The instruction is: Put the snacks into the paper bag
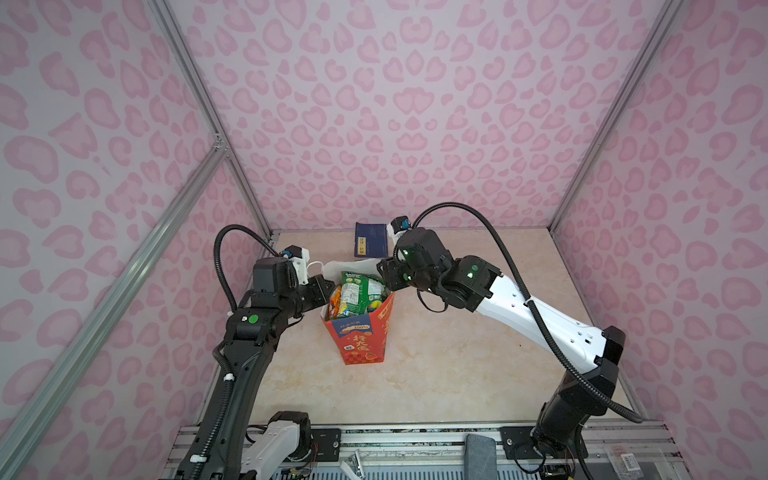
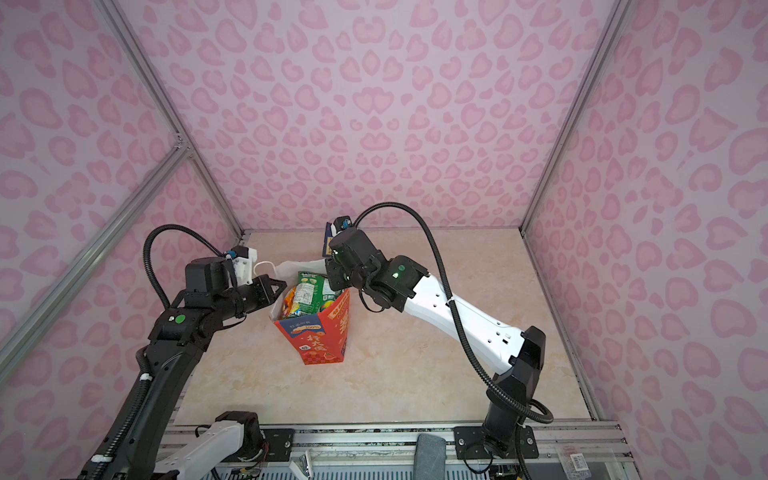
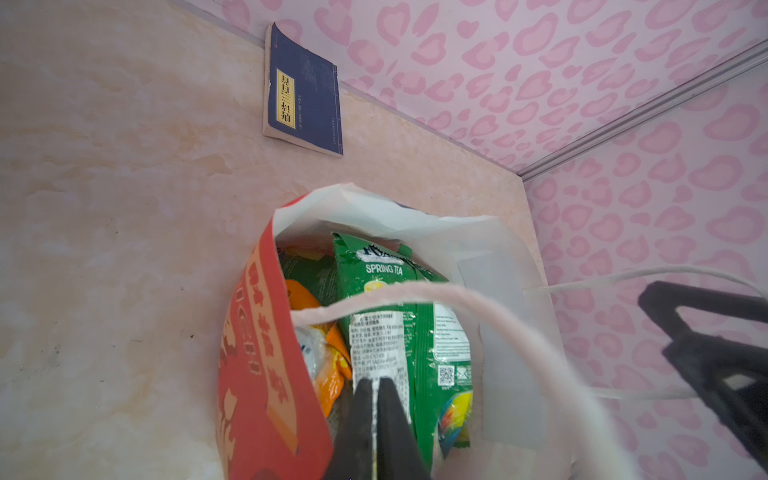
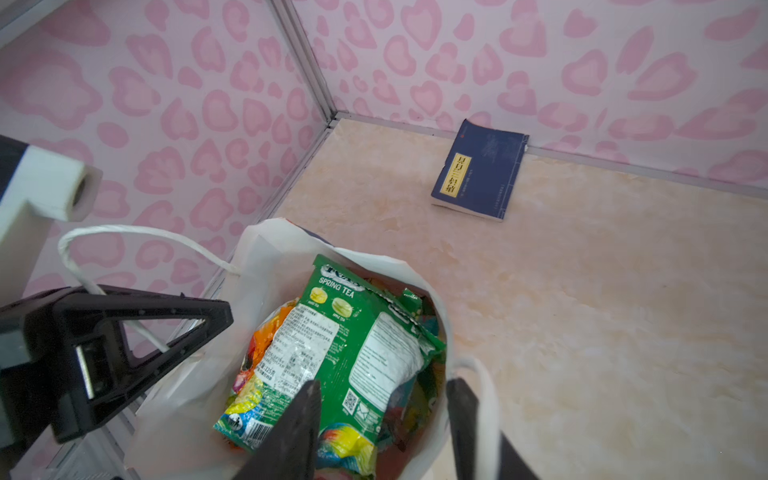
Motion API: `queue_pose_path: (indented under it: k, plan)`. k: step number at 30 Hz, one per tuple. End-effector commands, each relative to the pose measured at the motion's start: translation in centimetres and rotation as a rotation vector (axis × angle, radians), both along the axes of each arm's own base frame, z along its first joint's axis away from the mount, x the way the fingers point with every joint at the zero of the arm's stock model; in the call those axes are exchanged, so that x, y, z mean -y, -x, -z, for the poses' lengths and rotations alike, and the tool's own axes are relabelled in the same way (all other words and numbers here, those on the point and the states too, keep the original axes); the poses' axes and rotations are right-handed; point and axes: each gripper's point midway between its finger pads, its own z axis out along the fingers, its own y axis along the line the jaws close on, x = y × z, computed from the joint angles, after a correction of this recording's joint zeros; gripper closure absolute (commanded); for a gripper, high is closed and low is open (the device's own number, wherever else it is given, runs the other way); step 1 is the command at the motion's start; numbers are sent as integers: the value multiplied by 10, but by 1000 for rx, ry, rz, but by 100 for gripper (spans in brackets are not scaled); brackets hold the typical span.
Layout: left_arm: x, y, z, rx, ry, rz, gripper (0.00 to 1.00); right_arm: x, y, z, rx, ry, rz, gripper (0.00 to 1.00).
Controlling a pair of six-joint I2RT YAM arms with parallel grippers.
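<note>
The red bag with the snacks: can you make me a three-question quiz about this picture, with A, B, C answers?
1. How is the paper bag sitting?
A. lying flat
B. standing up with its mouth open
C. folded shut

2. What colour is the top packet inside it?
A. green
B. purple
C. black

3. Where is the blue book?
A. inside the bag
B. under the bag
C. on the table, behind the bag

Answers:
1 B, because both top views show it upright with its white inside showing.
2 A, because the packet marked SPRING TEA is green in both wrist views.
3 C, because it lies flat on the table, apart from the bag.
</note>
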Motion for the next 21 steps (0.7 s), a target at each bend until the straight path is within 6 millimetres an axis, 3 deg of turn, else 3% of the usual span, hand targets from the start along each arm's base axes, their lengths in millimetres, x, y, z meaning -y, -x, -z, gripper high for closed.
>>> queue_pose_path:
  k: [1, 3, 4, 10, 17, 21]
  plan:
    - [0, -2, -4, 28, -3, 3, 90, -15, 2, -4, -21, -57, -44, 74]
    - [0, -3, -4, 25, -5, 1, 90, -11, 2, -8, -16, -67, -44, 96]
    - [0, -3, -3, 21, -3, 1, 90, -8, 2, -11, -12, -77, -45, 100]
    - [14, -3, -13, 28, 64, 38, 90, 12, 10, -28, -25, -174, -101, 100]
    - [59, 0, -54, 89, 143, 128, 90, 64, 13, -52, 25, -221, -51, 100]
    - [91, -5, -61, 87, 142, 184, 90, 94, 15, -58, 43, -241, -8, 100]
